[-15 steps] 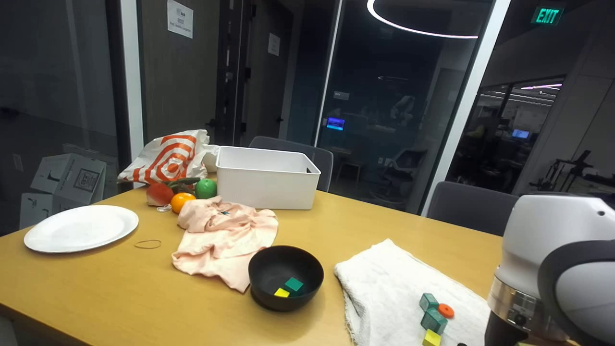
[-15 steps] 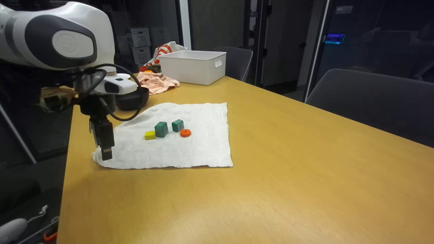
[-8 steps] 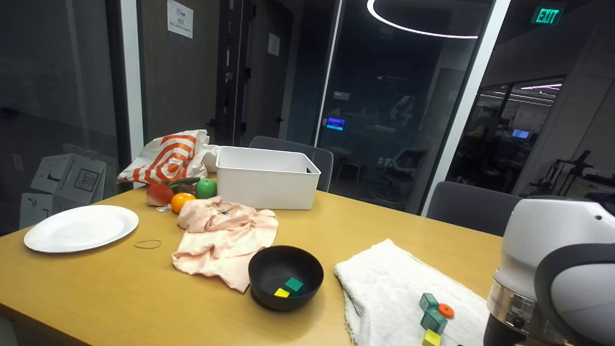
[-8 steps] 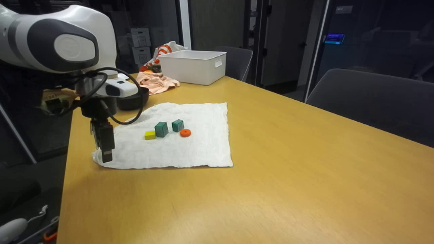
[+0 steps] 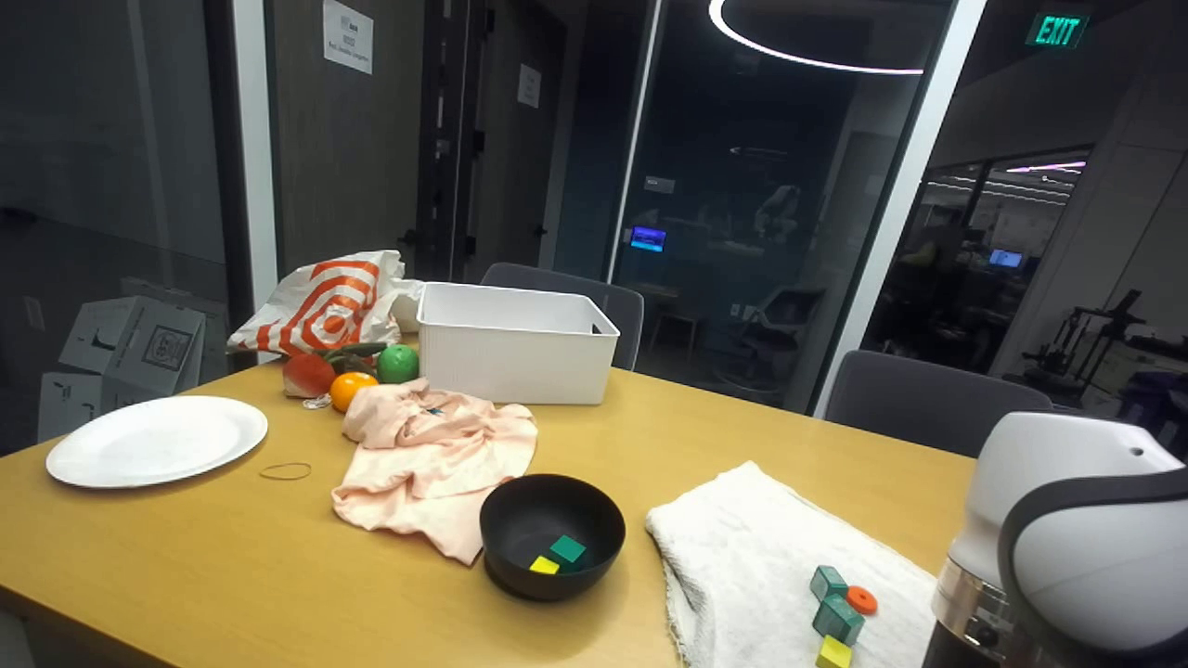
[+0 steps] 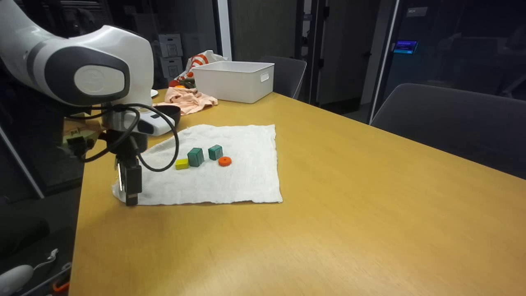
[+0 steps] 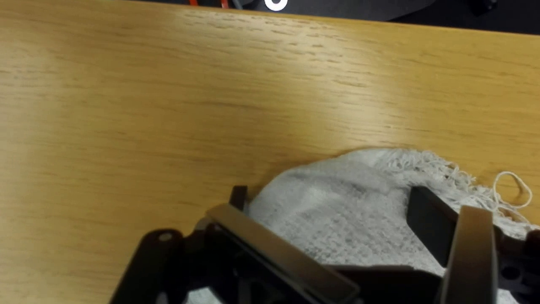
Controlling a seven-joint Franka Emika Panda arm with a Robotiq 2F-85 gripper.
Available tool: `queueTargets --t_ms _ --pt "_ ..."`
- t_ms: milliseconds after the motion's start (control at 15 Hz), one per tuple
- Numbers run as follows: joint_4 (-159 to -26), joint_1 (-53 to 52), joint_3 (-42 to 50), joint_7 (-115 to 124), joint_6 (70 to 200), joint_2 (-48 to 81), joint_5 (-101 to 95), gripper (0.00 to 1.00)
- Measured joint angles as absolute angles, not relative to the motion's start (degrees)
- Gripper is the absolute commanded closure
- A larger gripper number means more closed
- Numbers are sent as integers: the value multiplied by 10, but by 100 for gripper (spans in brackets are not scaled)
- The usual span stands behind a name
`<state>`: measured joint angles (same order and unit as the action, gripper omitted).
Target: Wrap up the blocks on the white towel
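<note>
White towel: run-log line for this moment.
gripper: open at corner of white towel, contact unclear | two green blocks, yellow block, orange disc: on towel, uncovered | wrap: not started

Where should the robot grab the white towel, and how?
The white towel is probably best pinched at its rounded corner, by the open hand, from straight above: it lies low on the table, looks rumpled enough to gather, and the blocks sit farther in.

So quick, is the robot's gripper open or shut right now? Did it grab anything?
Gripper: open, holding nothing; its jaws stand apart, with part of the white towel between them in the wrist view, not pinched.
</note>
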<state>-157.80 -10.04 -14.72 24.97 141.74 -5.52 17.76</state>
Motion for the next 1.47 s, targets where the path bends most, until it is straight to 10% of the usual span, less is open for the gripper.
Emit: queueTargets --t_ms 600,1467 --pt "-1575 -104 -146 250 1438 -45 173 97" --pt "-1547 -81 -152 561 1404 -93 -205 98"
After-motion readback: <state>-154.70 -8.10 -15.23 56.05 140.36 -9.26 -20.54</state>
